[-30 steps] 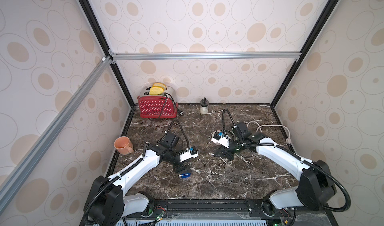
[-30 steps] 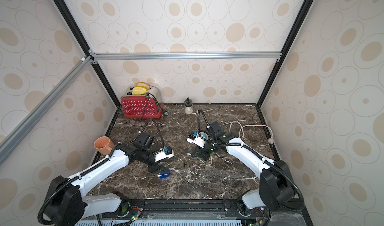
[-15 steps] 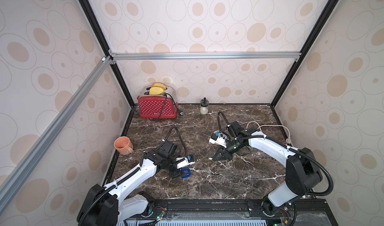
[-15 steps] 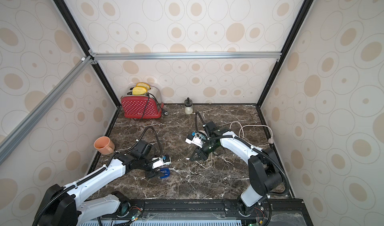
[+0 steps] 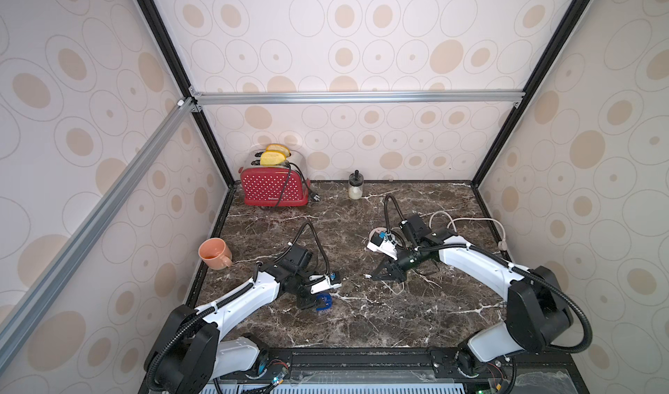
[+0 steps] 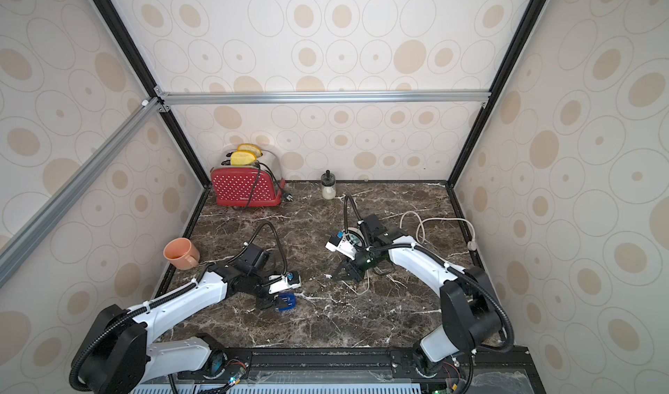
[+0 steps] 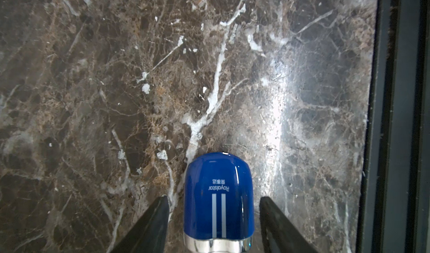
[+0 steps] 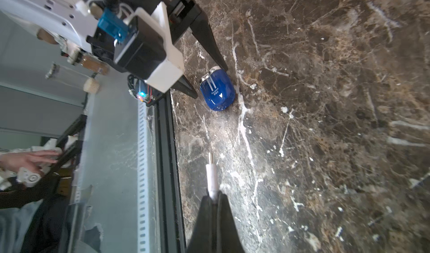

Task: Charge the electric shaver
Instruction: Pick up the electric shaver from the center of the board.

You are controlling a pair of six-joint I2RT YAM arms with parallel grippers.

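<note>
the glossy dark-blue rounded electric shaver (image 8: 217, 92) lies near-left on the brown marble tabletop (image 5: 362, 323) between the spread fingers of the left gripper (image 7: 213, 197), the right gripper (image 8: 213, 194) pinching a white cable plug (image 8: 211, 172) to its right; grasping seems in hand, and next the left must close to steady it.

Three walls (image 5: 344, 30) papered in cream with beige ovals and thin grey rings close in the space. They meet at black corner posts (image 5: 160, 33), and silver metal bars (image 5: 354, 97) run across the back and down one side. The tabletop (image 5: 362, 323) is dark brown marble streaked with white veins, edged at the front by a black rail (image 5: 362, 356). The light is soft and even, and in the left wrist view a pale glare (image 7: 279, 100) lies across the stone.
</note>
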